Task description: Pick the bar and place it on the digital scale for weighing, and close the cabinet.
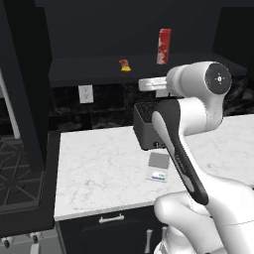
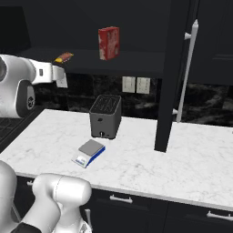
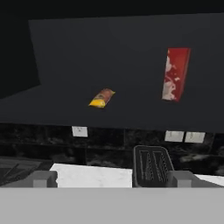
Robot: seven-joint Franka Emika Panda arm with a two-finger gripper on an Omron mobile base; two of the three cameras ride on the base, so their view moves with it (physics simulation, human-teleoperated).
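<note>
Gripper (image 3: 112, 178) is spread wide, nothing in it, hanging above the table (image 1: 99, 168) over the toaster (image 3: 151, 165). Bar (image 3: 101, 97) lies flat on the cabinet shelf (image 3: 131, 113), ahead, higher and a bit left of the gripper line, well apart. Its long axis runs diagonal in the hand view, so a wrist roll looks needed. Red box (image 3: 176, 74) stands upright well to its right.

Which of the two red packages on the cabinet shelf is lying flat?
The bar, small with yellow ends, lies flat on the shelf. The tall red-and-white box to its right stands upright.
</note>
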